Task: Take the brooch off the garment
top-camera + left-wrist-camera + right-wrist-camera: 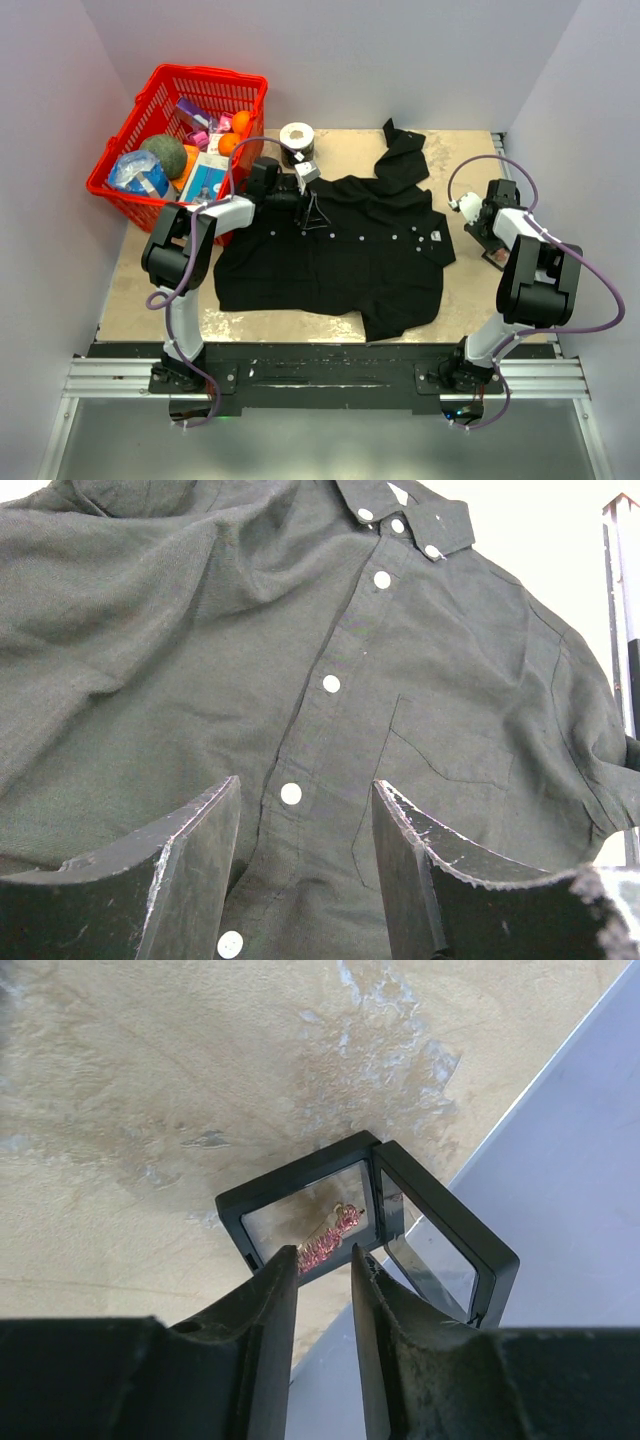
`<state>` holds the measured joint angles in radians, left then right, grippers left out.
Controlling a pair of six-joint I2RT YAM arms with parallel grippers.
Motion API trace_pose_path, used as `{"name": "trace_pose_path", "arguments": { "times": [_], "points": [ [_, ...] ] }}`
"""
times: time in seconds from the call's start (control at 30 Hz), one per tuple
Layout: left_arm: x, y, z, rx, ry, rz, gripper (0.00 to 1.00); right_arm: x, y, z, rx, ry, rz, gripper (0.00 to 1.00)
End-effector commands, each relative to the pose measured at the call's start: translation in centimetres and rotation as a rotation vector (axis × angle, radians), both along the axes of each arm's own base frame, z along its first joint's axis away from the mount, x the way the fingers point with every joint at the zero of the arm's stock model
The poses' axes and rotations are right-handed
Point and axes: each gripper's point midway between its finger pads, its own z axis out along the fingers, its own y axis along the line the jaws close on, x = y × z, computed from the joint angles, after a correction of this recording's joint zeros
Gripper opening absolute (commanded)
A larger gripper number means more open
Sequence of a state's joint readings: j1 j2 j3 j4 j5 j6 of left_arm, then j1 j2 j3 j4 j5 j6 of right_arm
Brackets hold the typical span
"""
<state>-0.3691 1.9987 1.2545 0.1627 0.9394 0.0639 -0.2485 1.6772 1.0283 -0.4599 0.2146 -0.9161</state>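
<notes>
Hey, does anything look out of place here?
Yes: the brooch is not on the black shirt; it sits in an open black case near the table's right edge, between the right claw's tips.

A red basket (pixel 205 71) at the far left corner of the tan table (pixel 345 150) held a round green fruit (pixel 163 155), oranges (pixel 240 122) and packets. A dark cylinder with a white top stood near it. A black hinged case (pixel 295 1173) stood open near the table's right edge.
</notes>
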Motion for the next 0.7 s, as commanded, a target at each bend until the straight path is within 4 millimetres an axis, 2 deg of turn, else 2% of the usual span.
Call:
{"name": "trace_pose_path", "arguments": {
  "times": [0.0, 0.27, 0.33, 0.37, 0.4, 0.43, 0.47, 0.5, 0.53, 0.57, 0.6, 0.63, 0.67],
  "points": [
    [-0.1, -0.5, 0.2, -0.02, -0.015, -0.029, 0.6, 1.0, 0.7, 0.8, 0.021, -0.033, 0.014, 0.32],
    [-0.3, -0.4, 0.0, -0.011, -0.011, -0.028, 0.6, 1.2, 1.4, 0.5, 0.048, -0.028, 0.015, 0.33],
    [-0.4, -0.3, 0.1, -0.012, -0.009, -0.028, 0.6, 2.2, 2.3, 1.4, 0.089, -0.06, 0.021, 0.33],
    [-0.4, -0.3, 0.2, -0.012, -0.009, -0.027, 0.6, 2.5, 3.6, 1.8, 0.122, -0.067, 0.024, 0.33],
    [-0.4, -0.3, 0.2, -0.011, -0.011, -0.026, 0.6, 3.8, 4.5, 3.1, 0.148, -0.103, 0.04, 0.35],
    [-0.4, -0.3, 0.5, -0.01, -0.015, -0.022, 0.61, 4.8, 7.2, 3.5, 0.224, -0.116, 0.101, 0.38],
    [-0.1, -0.3, 0.8, -0.007, -0.032, -0.017, 0.63, 4.8, 8.8, 4.1, 0.272, -0.104, 0.107, 0.4],
    [0.0, -0.2, 0.9, 0.0, -0.029, -0.015, 0.64, 6.5, 10.3, 5.9, 0.305, -0.151, 0.135, 0.41],
    [0.1, -0.2, 1.2, 0.004, -0.036, -0.012, 0.67, 7.4, 13.6, 6.6, 0.374, -0.165, 0.196, 0.47],
    [0.8, -0.3, 2.1, 0.006, -0.071, -0.012, 0.68, 7.9, 15.3, 7.4, 0.429, -0.175, 0.182, 0.52],
    [0.8, -0.2, 2.0, 0.022, -0.055, -0.015, 0.76, 9.9, 17.3, 10.3, 0.472, -0.24, 0.216, 0.56],
    [1.0, -0.3, 2.3, 0.028, -0.062, -0.019, 0.99, 10.7, 19.9, 11.0, 0.517, -0.244, 0.25, 0.65],
    [2.0, -0.5, 3.5, 0.03, -0.108, -0.019, 0.99, 11.5, 21.7, 12.4, 0.587, -0.279, 0.233, 0.71]
  ]
}}
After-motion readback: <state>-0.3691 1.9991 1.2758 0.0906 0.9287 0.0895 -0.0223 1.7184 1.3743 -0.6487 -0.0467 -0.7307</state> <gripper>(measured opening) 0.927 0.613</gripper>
